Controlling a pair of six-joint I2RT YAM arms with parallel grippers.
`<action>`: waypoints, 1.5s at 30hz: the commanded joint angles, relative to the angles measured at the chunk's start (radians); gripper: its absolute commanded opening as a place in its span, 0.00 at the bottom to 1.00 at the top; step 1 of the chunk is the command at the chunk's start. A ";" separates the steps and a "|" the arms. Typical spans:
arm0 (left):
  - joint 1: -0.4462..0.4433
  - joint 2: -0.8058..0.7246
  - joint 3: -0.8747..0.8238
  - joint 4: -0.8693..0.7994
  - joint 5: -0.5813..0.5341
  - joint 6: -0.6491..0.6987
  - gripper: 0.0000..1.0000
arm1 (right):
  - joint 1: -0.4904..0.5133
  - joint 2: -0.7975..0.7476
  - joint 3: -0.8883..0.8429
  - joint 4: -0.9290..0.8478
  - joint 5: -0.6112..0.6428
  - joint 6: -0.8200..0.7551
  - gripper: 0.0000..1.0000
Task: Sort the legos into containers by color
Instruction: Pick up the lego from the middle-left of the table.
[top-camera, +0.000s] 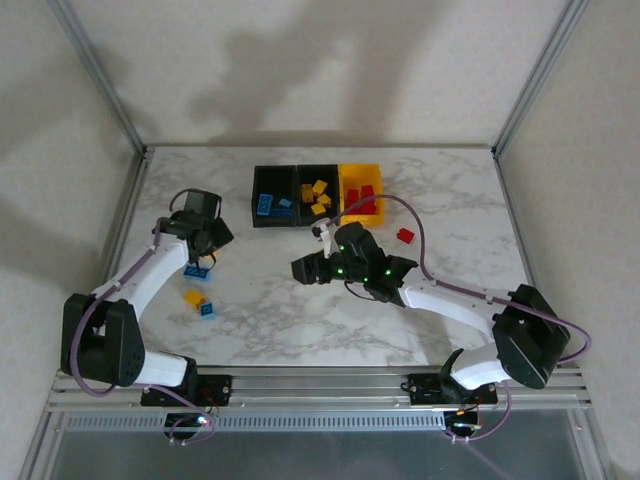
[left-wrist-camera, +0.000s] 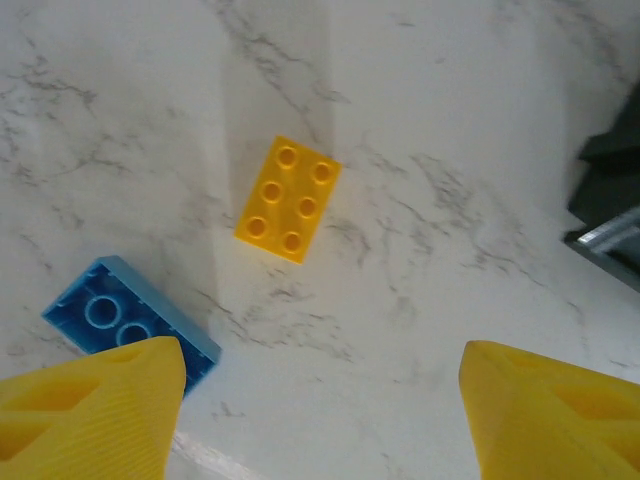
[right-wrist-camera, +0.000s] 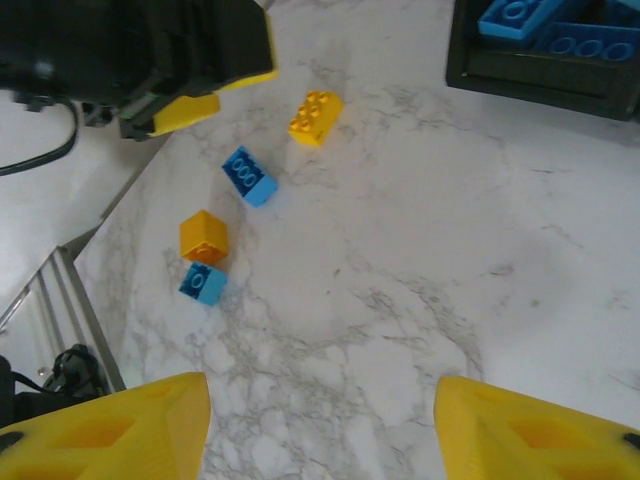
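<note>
Where the left jaws stand: the left gripper (left-wrist-camera: 320, 425) is held spread wide above the worktop (left-wrist-camera: 480, 150), and nothing is gripped between its fingers (left-wrist-camera: 90, 410).
Just beside them: a blue brick (left-wrist-camera: 128, 322) is partly covered by one fingertip; whether it is touched cannot be told. Its long axis is set slantwise to the closing line.
Ahead of them: a yellow six-stud brick (left-wrist-camera: 288, 200) is found beyond the gap, a little off centre toward the blue brick's side. Its long axis is pointed nearly straight away from the jaws, so its long faces are offered to the fingers.
Right jaws: the right gripper (right-wrist-camera: 320, 430) is also held open and empty, near the middle of the worktop.
Further pieces: a yellow cube (right-wrist-camera: 203, 237) and a small blue square (right-wrist-camera: 203, 284) are seen touching, toward the near-left corner; a red brick (top-camera: 405, 236) is seen alone in the right half.
Bins: the containers (top-camera: 275, 221) are ranged at the middle of the far edge.
Nearer arm: the left arm is judged nearer the left-edge bricks, the right arm nearer the red one.
Coming move: a short advance and descent onto the yellow brick is judged enough.
</note>
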 joint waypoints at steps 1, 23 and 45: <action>0.026 0.039 -0.002 0.076 0.014 0.044 0.73 | 0.017 0.022 0.035 0.037 -0.023 -0.011 0.60; 0.125 0.325 0.050 0.206 0.110 0.084 0.61 | 0.020 0.020 0.014 0.008 0.014 0.013 0.59; 0.033 0.252 0.081 0.129 0.095 0.076 0.28 | -0.026 -0.068 -0.022 -0.020 0.047 0.036 0.58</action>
